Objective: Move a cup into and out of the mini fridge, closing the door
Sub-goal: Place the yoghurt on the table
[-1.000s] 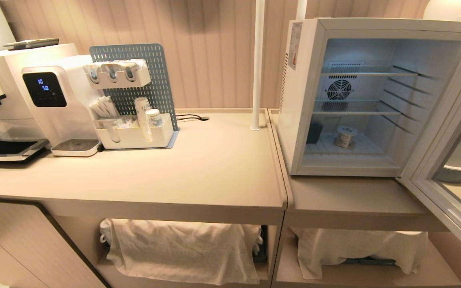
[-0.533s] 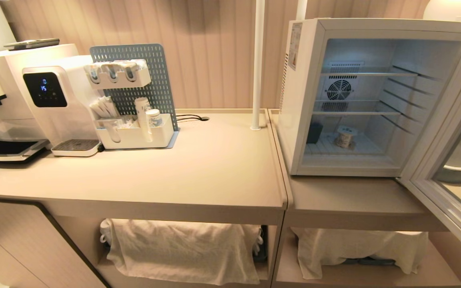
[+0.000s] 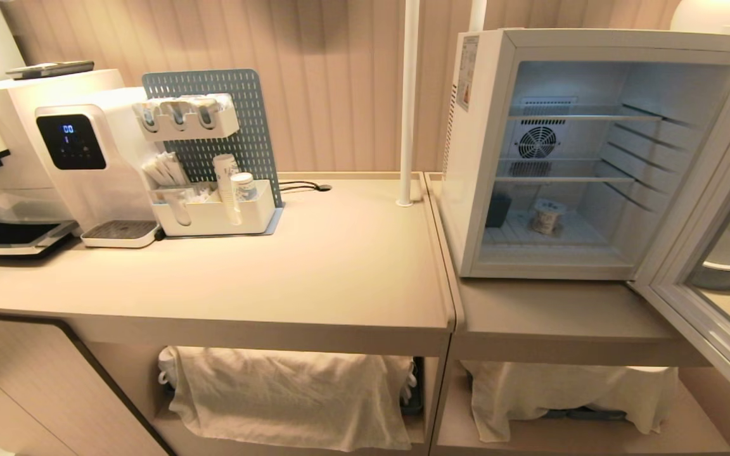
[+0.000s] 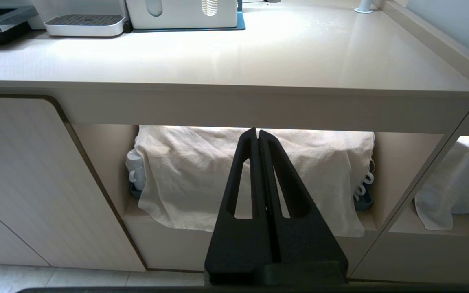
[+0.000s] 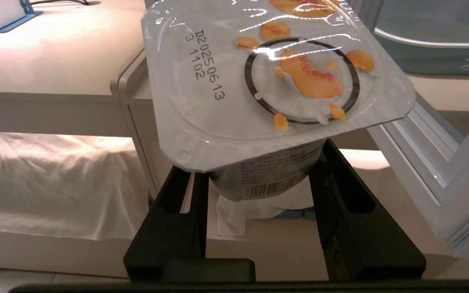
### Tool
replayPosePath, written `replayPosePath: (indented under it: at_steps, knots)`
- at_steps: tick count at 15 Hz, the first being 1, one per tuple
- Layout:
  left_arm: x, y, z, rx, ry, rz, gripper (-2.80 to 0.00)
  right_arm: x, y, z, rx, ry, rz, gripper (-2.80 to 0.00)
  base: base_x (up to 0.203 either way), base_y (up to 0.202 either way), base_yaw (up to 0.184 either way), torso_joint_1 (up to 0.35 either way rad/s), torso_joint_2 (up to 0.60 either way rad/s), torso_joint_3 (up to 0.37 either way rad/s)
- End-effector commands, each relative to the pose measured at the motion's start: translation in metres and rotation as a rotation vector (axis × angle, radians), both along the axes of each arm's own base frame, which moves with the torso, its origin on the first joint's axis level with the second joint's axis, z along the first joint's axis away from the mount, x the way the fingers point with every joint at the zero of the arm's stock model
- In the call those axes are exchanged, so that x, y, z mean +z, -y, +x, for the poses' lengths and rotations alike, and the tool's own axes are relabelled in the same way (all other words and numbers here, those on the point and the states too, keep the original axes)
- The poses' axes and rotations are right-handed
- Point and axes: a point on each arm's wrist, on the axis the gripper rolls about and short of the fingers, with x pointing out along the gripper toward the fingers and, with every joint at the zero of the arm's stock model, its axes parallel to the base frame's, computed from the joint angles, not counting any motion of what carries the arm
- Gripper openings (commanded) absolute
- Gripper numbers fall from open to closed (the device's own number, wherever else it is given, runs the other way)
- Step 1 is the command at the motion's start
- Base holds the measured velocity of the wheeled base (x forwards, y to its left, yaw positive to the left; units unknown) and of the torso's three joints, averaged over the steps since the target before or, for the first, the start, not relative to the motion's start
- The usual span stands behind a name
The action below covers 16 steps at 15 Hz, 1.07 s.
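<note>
- While the right gripper (image 5: 255, 179) sits below counter height in front of the white boxy mini fridge (image 3: 485, 158), its 2 black fingers (image 5: 177, 211) are clamped on the sides of a white plastic cup with a peach-printed foil lid (image 5: 267, 85), held upright.
- That cup shows only in the right wrist view; neither arm appears in the head view.
- Inside the fridge, a second small foil-lidded cup (image 3: 546, 217) stands on the bottom wire shelf, with a dark boxy object (image 3: 498, 210) to its left near the fridge's left wall.
- 2 more wire shelves (image 3: 568, 117) sit above, and a round rear fan (image 3: 537, 142) is set in the back wall.
- A pale grey-blue framed door with a glass window (image 3: 707, 266) stands swung wide open at the fridge's right side.
- This fridge rests on a lower beige counter section (image 3: 561, 316), with a white cloth (image 3: 568, 392) draped over the shelf beneath.
- Left of the fridge runs a higher beige countertop (image 3: 314, 266), a white pole (image 3: 408, 101) rising from it just beside the fridge.
- Farther left of the fridge stand a blue-grey pegboard organiser with white trays (image 3: 213, 158) and a white water dispenser with a dark display (image 3: 92, 171).
- Well to the left of the fridge and below the countertop's edge, the left gripper (image 4: 257, 132) hangs idle with its fingers pressed together, holding nothing, facing another draped white cloth (image 4: 202, 171).
</note>
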Motion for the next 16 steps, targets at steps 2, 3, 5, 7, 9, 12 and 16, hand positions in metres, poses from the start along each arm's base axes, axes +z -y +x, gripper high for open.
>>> replayPosePath:
  at_steps: [2, 3, 5, 7, 9, 12, 16]
  knots:
    - [-0.0001, 0.0000, 0.0000, 0.001, 0.000, 0.002, -2.80, -0.0001, 0.0000, -0.0001, -0.002, 0.001, 0.001, -2.80, 0.000, 0.000, 0.000, 0.000, 0.00, 0.000]
    - [-0.0001, 0.0000, 0.0000, 0.001, 0.000, 0.002, -2.80, -0.0002, 0.0001, -0.0006, -0.001, 0.008, 0.001, -2.80, 0.000, 0.000, 0.000, 0.000, 0.00, 0.000]
    - [-0.0001, 0.0000, 0.0000, 0.001, 0.000, 0.002, -2.80, -0.0005, 0.0000, -0.0005, -0.002, 0.007, 0.001, -2.80, 0.001, 0.037, -0.003, 0.004, 0.00, 0.001]
    - [-0.0001, 0.0000, 0.0000, 0.001, 0.000, 0.002, -2.80, -0.0004, 0.0000, -0.0005, -0.002, 0.009, 0.001, -2.80, 0.001, 0.146, -0.003, 0.004, 0.00, 0.003]
    - [-0.0001, 0.0000, 0.0000, 0.001, 0.000, 0.002, -2.80, -0.0004, 0.0000, -0.0005, -0.002, 0.010, 0.001, -2.80, 0.000, 0.197, -0.001, 0.003, 0.00, 0.002]
    - [-0.0001, 0.0000, 0.0000, 0.001, 0.000, 0.002, -2.80, 0.0000, 0.0000, -0.0005, -0.002, 0.013, 0.003, -2.80, 0.000, 0.190, 0.002, 0.001, 0.00, 0.004]
    - [-0.0001, 0.0000, 0.0000, 0.001, 0.000, 0.002, -2.80, -0.0002, 0.0000, -0.0005, -0.002, 0.011, 0.003, -2.80, 0.000, 0.191, -0.001, 0.001, 0.00, 0.003]
